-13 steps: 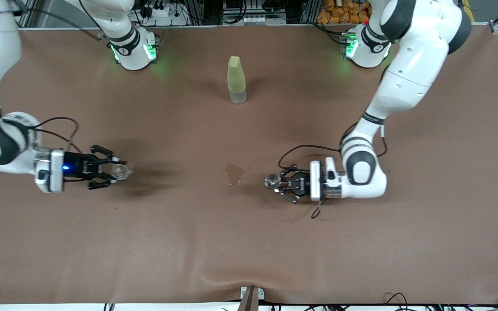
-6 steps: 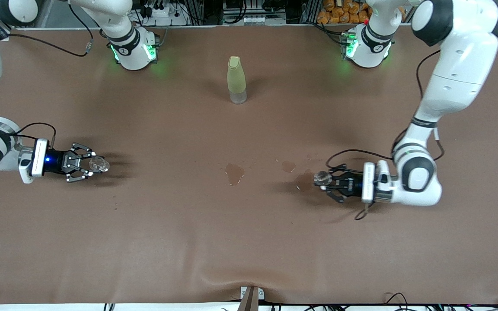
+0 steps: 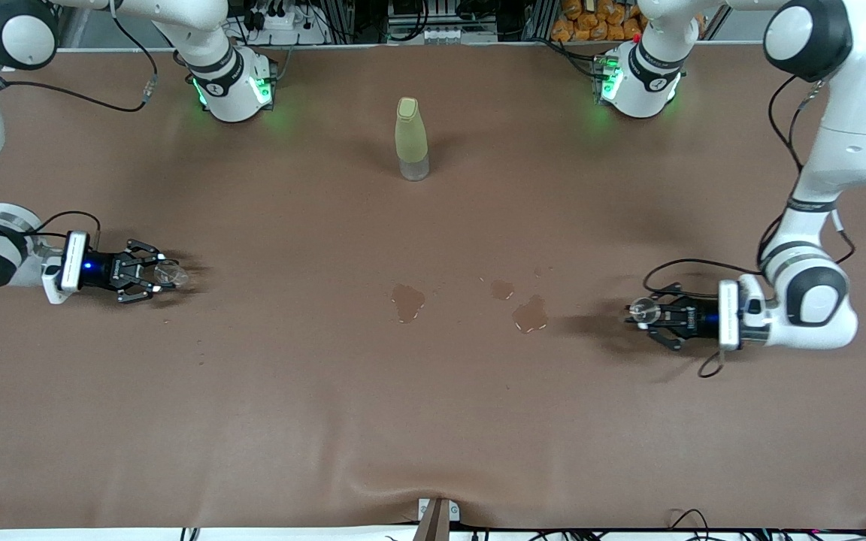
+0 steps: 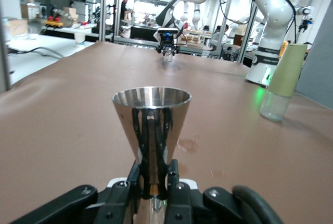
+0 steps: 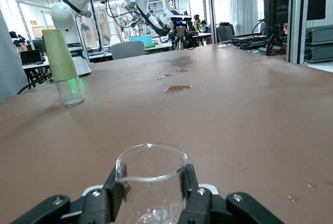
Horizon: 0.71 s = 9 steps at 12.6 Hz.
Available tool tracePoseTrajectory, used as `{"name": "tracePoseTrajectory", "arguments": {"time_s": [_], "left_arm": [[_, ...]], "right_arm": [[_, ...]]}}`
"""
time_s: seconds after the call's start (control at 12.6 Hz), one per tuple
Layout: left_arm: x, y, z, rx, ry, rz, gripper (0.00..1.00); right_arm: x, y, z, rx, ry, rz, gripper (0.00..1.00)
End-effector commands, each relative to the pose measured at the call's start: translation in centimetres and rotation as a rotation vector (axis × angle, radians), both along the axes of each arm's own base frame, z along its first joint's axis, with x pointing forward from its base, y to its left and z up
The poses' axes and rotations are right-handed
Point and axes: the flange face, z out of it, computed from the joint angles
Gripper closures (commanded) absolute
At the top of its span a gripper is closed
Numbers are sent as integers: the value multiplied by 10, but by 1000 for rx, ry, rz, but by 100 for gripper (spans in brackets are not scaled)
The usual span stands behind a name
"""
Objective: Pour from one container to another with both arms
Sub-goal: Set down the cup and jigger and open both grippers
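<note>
The left gripper [image 3: 652, 316] is clenched on the small metal jigger [image 3: 640, 309], held upright just above the brown table [image 3: 433, 421] near the left arm's end; in the left wrist view the jigger [image 4: 151, 127] stands with its round silver rim level, pinched at its waist. The right gripper [image 3: 153, 273] is clenched on the tiny clear glass cup [image 3: 168, 275] near the right arm's end of the table; the right wrist view shows the cup [image 5: 151, 179] upright between the black fingers [image 5: 115, 187], looking almost empty. The two vessels are well apart, with several wet spills [image 3: 529, 314] darkening the table between them. A tall yellow-green bottle [image 3: 411, 138] stands untouched toward the robots' bases, farther from the front camera than the spills. Judging by the empty-looking cup and the spills, the pour itself seems over and each arm carries its vessel at its own end. The next move probably calls for lowering each vessel gently, keeping it upright, before the fingers let go.
</note>
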Motion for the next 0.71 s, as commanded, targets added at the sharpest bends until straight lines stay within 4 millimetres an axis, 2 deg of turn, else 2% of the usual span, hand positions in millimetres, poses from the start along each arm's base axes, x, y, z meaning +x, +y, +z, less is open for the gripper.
{"name": "tracePoseTrajectory", "arguments": {"time_s": [0.0, 0.16, 0.24, 0.32, 0.63], "left_arm": [[-16, 38, 0, -4, 11, 23, 100], [-26, 56, -19, -24, -6, 46, 100], [-29, 59, -26, -31, -7, 49, 100], [-32, 59, -31, -36, -5, 50, 100], [-41, 73, -50, -41, 9, 63, 100]], "right_arm": [[10, -9, -7, 7, -20, 21, 67], [3, -12, -19, 18, -9, 15, 67], [2, -16, -22, 15, -7, 13, 63], [3, -19, -22, 10, -11, 14, 59], [-2, -36, -20, 10, -15, -13, 58]]}}
